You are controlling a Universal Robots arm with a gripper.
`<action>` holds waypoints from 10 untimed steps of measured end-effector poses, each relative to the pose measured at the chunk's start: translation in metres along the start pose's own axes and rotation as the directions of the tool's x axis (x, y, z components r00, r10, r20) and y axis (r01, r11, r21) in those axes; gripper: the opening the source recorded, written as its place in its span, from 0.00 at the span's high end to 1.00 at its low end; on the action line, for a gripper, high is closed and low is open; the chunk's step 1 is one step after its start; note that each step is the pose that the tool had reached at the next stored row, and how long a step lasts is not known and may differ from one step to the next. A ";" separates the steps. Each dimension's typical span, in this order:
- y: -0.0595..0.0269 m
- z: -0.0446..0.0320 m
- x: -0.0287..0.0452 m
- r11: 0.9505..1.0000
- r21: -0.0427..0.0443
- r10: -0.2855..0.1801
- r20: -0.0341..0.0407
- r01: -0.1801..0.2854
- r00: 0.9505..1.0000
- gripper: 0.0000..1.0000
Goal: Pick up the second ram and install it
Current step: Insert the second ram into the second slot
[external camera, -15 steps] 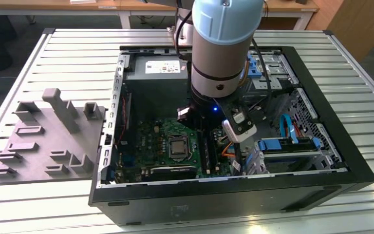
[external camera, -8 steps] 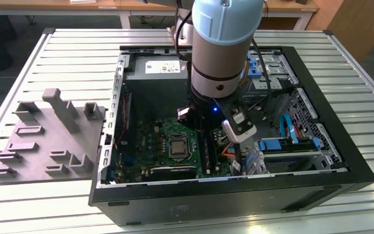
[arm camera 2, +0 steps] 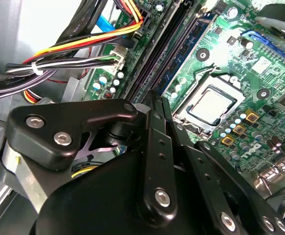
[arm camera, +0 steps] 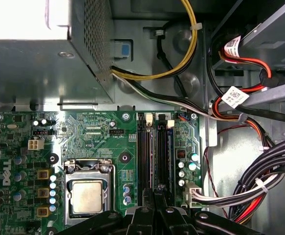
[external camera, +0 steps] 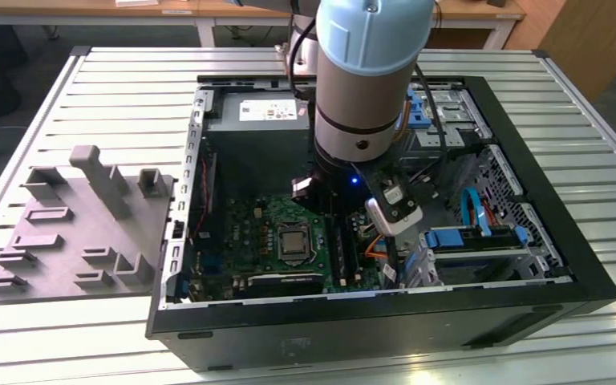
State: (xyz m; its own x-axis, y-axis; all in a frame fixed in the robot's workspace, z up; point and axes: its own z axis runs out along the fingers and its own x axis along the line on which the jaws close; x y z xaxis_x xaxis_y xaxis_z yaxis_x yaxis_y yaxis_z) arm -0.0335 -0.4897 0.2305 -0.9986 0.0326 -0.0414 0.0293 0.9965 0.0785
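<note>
Slatted metal table [external camera: 126,88] carries an open computer case [external camera: 372,329]. In the first wrist view we see the tool [arm camera: 158,192] closed on the second ram [arm camera: 161,156], a dark strip standing edge-on in the slot just ahead of its tips. We judge this the installing step; seating calls for square, even pressure.

Slatted metal table [external camera: 126,88] carries open black computer case [external camera: 394,337], grey moulded tray [external camera: 73,233] beside it.

This is looking like a robotics lab: an arm [external camera: 364,88] is reaching into an open PC case [external camera: 394,325] lying on a slatted metal table [external camera: 126,88], with wooden benches [external camera: 468,11] standing behind.
</note>
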 end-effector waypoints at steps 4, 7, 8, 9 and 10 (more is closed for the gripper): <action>-0.0001 0.0007 0.0000 1.000 0.000 0.000 0.000 0.000 1.000 0.88; -0.0001 0.0008 0.0000 1.000 0.001 0.000 0.000 0.000 1.000 0.88; -0.0001 0.0008 0.0000 1.000 0.001 0.000 0.000 0.000 1.000 0.88; -0.0001 0.0009 0.0000 1.000 0.000 0.000 0.000 0.000 1.000 0.88; -0.0001 0.0009 0.0000 1.000 0.000 0.000 0.000 0.000 1.000 0.88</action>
State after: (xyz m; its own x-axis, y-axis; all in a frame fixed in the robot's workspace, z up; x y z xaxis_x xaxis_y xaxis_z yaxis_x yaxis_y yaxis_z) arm -0.0335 -0.4898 0.2296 -0.9986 0.0325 -0.0414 0.0292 0.9965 0.0781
